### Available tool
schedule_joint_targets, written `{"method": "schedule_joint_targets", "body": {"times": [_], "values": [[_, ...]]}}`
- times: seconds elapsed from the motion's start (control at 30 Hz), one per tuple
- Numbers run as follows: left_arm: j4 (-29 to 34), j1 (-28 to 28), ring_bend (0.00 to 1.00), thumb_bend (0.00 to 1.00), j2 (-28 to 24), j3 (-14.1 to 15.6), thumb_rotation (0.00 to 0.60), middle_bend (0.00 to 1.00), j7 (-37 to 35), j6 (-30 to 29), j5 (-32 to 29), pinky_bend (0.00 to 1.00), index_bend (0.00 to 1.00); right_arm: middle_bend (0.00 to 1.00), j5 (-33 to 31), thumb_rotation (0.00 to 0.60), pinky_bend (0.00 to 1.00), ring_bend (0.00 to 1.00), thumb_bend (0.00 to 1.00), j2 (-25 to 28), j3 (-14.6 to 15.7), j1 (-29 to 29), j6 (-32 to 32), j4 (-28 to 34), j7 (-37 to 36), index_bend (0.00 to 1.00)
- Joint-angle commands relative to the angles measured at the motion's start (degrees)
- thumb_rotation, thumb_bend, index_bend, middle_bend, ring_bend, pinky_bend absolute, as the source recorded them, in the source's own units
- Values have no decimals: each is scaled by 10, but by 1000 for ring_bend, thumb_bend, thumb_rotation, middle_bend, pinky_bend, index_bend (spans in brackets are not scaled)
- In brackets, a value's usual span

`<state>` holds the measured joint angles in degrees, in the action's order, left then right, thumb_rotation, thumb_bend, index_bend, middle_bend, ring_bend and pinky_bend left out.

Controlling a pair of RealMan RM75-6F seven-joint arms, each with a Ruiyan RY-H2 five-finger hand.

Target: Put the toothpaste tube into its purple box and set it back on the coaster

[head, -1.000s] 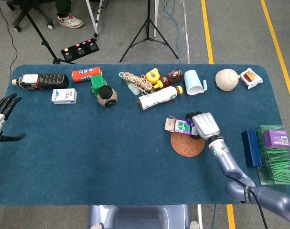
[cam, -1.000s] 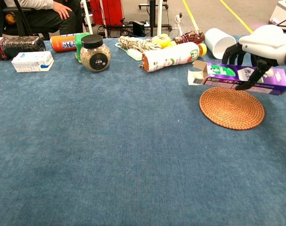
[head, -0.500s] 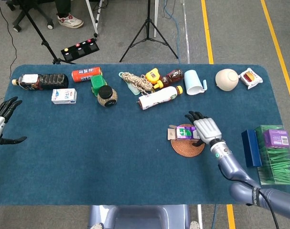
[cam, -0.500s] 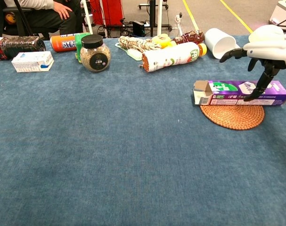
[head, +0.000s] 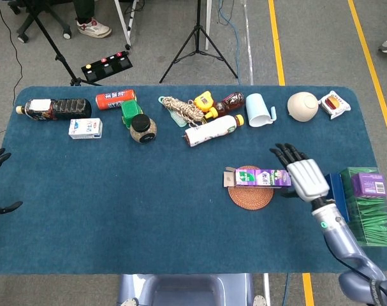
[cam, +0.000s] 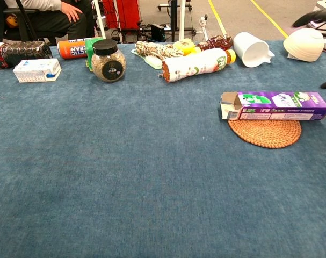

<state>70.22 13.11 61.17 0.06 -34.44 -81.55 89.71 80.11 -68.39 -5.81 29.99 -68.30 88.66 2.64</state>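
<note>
Having let go and drawn back, fingers spread and empty, the right hand (head: 306, 178) leaves the long purple cardboard toothpaste box (cam: 275, 105) lying across the round woven rattan coaster (cam: 265, 132), apparently placed.

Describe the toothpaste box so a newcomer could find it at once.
On the blue cloth table, look right of centre for the round woven coaster. The long purple cardboard box lies flat across its far edge, left flap open. Nothing else nearby is purple and long; the right hand hovers beside it.
</note>
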Motion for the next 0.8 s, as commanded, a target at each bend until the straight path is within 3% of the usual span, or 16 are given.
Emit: {"method": "schedule_joint_targets", "body": {"times": [0.03,0.37,0.8], "values": [[5,-34,0,46,4,11,600,0,-1,-34,-3,184,0,94,64,600,218,85,0,36,32,-69,-98,-18,-59,102],[111,-93,0,42,-12,25,600,0,110,-66,-30,139,0,94,118,600,177,62,0,48,66,-170,-233,-26,-73,114],[119,-106,0,43,1,18,600,0,128,-72,-25,138,0,94,137,600,176,61,0,47,58,-192,-251,-17,-73,115]]}}
